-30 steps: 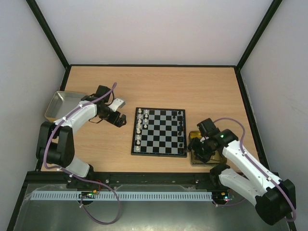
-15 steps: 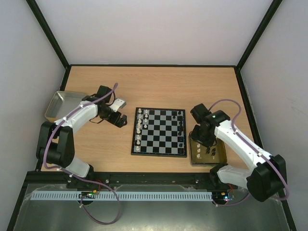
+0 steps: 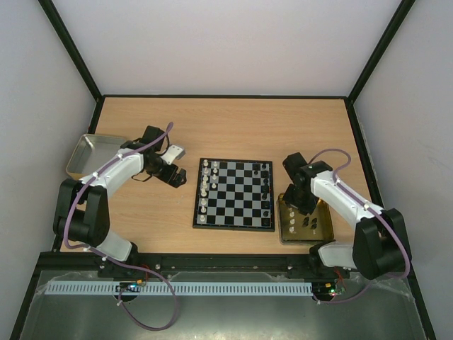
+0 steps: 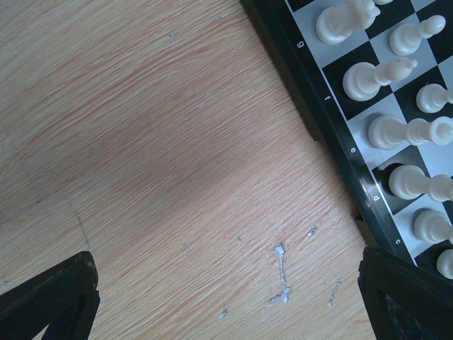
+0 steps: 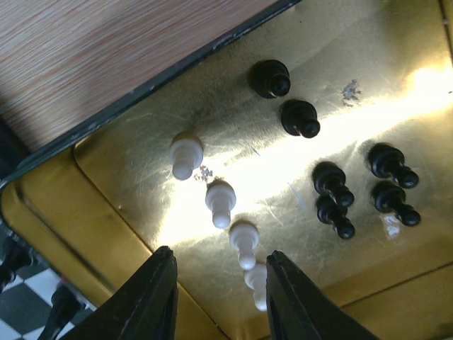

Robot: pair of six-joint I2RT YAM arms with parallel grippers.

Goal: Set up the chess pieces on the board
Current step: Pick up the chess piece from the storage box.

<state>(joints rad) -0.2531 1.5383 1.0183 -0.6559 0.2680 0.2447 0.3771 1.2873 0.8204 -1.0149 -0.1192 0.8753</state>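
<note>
Right, the right gripper [image 5: 219, 283] hovers low over the gold tin [image 5: 120, 205], fingers apart, one white pawn [image 5: 256, 280] lined up btwn them. More chess pieces [image 5: 301, 118], black & white, sit loose in the tin; others already stand on the board [image 3: 233, 225] beside it. Left gripper [image 4: 226, 283] gapes over the table [image 4: 141, 142] by the board's edge. Pieces look tiny, light, hard, prob. slick: pinch the neck gently
</note>
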